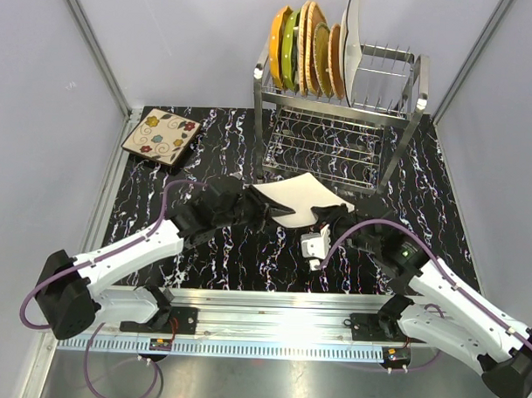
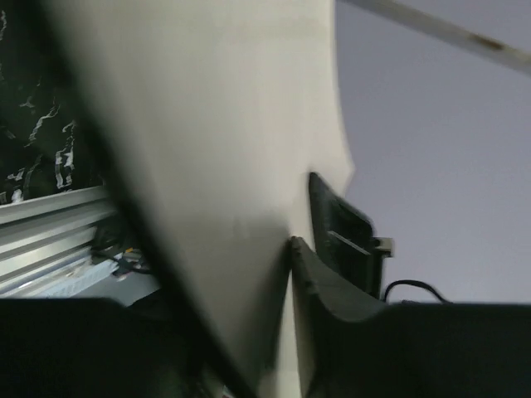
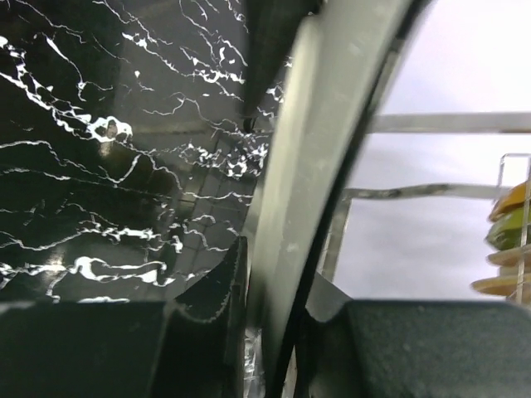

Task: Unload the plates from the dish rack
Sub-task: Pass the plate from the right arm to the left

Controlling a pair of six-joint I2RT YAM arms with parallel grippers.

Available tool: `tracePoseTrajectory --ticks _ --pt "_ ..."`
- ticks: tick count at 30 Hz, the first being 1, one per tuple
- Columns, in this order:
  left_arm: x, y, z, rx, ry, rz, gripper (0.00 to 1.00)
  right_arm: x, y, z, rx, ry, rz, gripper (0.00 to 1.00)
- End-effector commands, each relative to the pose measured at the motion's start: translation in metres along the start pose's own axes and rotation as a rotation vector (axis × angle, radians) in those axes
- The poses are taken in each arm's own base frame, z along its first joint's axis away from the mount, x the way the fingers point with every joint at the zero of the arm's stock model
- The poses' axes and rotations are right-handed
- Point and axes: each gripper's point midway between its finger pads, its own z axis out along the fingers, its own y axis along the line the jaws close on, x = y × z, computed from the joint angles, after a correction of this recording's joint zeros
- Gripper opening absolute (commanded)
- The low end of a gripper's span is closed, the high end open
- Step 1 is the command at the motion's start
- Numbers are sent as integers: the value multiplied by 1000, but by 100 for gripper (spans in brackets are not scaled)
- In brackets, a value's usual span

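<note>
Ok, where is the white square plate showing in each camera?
Top external: white square plate at centre, in front of the dish rack.
Left wrist: plate is a broad pale slab filling left-centre.
Right wrist: plate edge-on, a band rising from bottom centre.
Shared landmark: black marbled tabletop.

L end effector point(image 1: 267, 212) & R end effector point(image 1: 336, 216) both clamped, pointing inward.

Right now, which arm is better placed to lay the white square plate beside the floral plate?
Probably left: the left gripper holds the white square plate, and the floral plate lies on that arm's side, away from the right gripper.
</note>
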Motion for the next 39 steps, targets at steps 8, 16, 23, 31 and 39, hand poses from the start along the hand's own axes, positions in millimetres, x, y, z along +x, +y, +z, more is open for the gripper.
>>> tracePoseTrajectory --ticks 8,16,23,31,39 --pt "2 -45 -13 291 -25 197 0 -48 -44 -12 177 -160 -40 0" --pt "-3 -57 -33 511 -48 399 0 -51 -36 -16 182 -180 51 18" --pt "-4 -58 -41 557 -54 579 0 -52 -27 -16 169 -193 194 48" --pt "-17 -31 -39 563 -53 634 0 -58 -15 -23 142 -221 324 77" --pt "-49 -4 -46 524 -126 709 0 -72 1 -38 66 -267 501 86"
